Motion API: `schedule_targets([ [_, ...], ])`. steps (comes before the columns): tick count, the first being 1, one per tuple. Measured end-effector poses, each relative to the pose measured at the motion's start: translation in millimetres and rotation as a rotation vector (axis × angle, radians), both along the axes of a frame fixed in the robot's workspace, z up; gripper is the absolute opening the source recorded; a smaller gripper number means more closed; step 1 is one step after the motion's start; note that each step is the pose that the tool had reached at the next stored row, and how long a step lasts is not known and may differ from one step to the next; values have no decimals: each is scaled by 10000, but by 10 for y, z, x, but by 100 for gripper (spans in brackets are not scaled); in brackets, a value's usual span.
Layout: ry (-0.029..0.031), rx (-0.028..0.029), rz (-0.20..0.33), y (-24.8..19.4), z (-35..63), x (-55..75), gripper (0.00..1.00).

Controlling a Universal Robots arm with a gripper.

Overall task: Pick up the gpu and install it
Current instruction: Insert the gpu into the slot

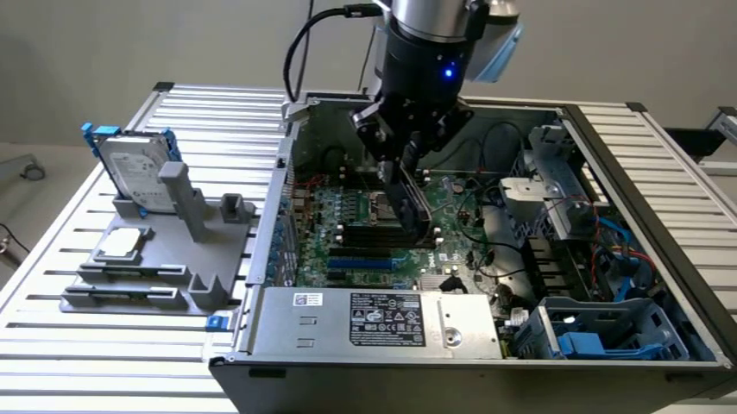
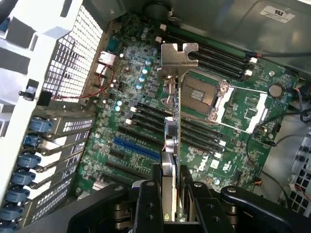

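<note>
On the slatted aluminium worktop [image 1: 116,354], to the exterior view's left of the open grey metal computer case [image 1: 274,216], stood a grey plastic holder [image 1: 173,259]. It carried an upright silver hard drive in a blue frame [image 1: 133,168] and, nearer the camera, a small flat silver processor [image 1: 123,244] lying in its own recess.

Inside the case lay a green motherboard [image 1: 345,216] with rows of black slots and one blue slot. Above its middle the black end effector [image 1: 403,159] was pinching the gpu [image 1: 409,207], a short black-shrouded card with a green board edge and a silver metal bracket. In the wrist view the end effector [image 2: 171,204] clamped the gpu [image 2: 172,141] edge-on, its bracket over the open processor socket [image 2: 204,94]. Whether the card touched the board could not be told.

At the case's near wall sat a grey power supply box with a black label [image 1: 381,321]; in the case's corner to the exterior view's right was a blue plastic drive cage [image 1: 610,332].
</note>
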State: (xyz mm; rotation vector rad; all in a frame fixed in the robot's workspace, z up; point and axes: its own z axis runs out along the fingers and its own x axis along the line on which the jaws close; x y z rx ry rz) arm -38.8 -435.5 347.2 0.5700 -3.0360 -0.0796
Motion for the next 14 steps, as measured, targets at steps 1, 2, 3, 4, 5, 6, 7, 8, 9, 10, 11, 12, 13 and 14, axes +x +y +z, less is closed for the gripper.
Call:
schedule_targets([
  [1,1,-1,179,0,0,0,26],
  [2,0,-1,359,0,0,0,26],
  [3,1,-2,539,0,1,0,26],
  [4,0,-1,719,0,0,0,26],
  [5,0,-2,899,0,1,0,26],
  [6,1,-2,1095,0,1,0,26],
  [7,1,-2,1275,0,1,0,26],
  [8,1,-2,1455,0,1,0,26],
  [9,1,-2,1635,0,1,0,26],
  [10,1,-2,1815,0,1,0,26],
  [11,0,-1,1994,0,0,0,26],
  [12,1,-1,2175,0,0,0,26],
  [13,1,-2,2353,0,1,0,26],
  [14,1,-2,2550,0,1,0,26],
])
